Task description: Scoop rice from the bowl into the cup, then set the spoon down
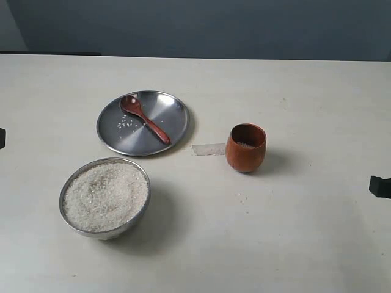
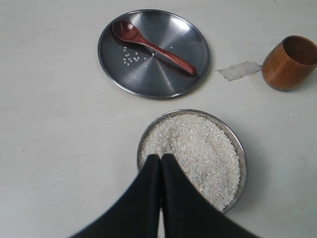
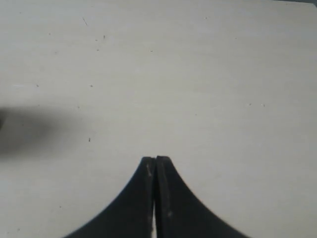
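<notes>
A steel bowl point(image 1: 69, 184) point(image 2: 241, 153) at the front left holds a heap of white rice point(image 1: 105, 195) point(image 2: 203, 148). Behind it the wooden spoon point(image 1: 145, 119) point(image 2: 153, 45) lies across a flat steel plate point(image 1: 171, 110) point(image 2: 163, 79), with a few loose grains beside its oval end. The brown wooden cup point(image 1: 245, 148) point(image 2: 287, 62) stands upright to the right of the plate, a little rice inside. My left gripper point(image 2: 160, 156) is shut and empty, held high, short of the bowl. My right gripper point(image 3: 155, 158) is shut and empty over bare table, away from everything.
A strip of clear tape point(image 1: 209, 149) point(image 2: 239, 70) lies on the table between plate and cup. A few stray grains point(image 1: 242, 197) lie in front of the cup. Small dark parts of the arms show at the left point(image 1: 2, 138) and right point(image 1: 379, 186) edges.
</notes>
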Motion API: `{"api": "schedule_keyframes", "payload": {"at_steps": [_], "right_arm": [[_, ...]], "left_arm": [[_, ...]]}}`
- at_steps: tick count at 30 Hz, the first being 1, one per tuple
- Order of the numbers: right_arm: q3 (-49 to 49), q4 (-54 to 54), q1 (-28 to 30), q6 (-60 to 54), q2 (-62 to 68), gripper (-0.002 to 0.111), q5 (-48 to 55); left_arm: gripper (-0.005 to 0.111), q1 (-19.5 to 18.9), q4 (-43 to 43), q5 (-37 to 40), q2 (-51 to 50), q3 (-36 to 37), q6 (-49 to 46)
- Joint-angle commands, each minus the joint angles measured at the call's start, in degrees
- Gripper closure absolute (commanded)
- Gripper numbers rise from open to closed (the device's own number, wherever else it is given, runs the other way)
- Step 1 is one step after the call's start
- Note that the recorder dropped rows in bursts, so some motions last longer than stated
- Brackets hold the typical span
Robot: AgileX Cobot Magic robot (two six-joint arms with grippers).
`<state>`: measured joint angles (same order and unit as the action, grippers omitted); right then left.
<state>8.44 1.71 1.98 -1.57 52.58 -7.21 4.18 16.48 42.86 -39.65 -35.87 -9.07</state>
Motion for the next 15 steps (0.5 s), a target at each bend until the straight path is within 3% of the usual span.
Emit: {"api": "schedule_keyframes", "payload": {"at_steps": [1, 9, 15], "right_arm": [[-0.22, -0.39, 0.27, -0.48, 0.01, 0.108, 3.32], [-0.22, -0.39, 0.27, -0.35, 0.01, 0.108, 9.64], [-0.22, -1.04, 0.27, 0.08, 0.01, 0.108, 8.00]], "left_arm": [[0.106, 0.23, -0.22, -0.49, -0.09, -0.30, -0.09], [0.106, 0.23, -0.22, -0.49, -0.09, -0.30, -0.09], [0.106, 0.23, -0.22, -0.49, -0.09, -0.30, -0.09]]}}
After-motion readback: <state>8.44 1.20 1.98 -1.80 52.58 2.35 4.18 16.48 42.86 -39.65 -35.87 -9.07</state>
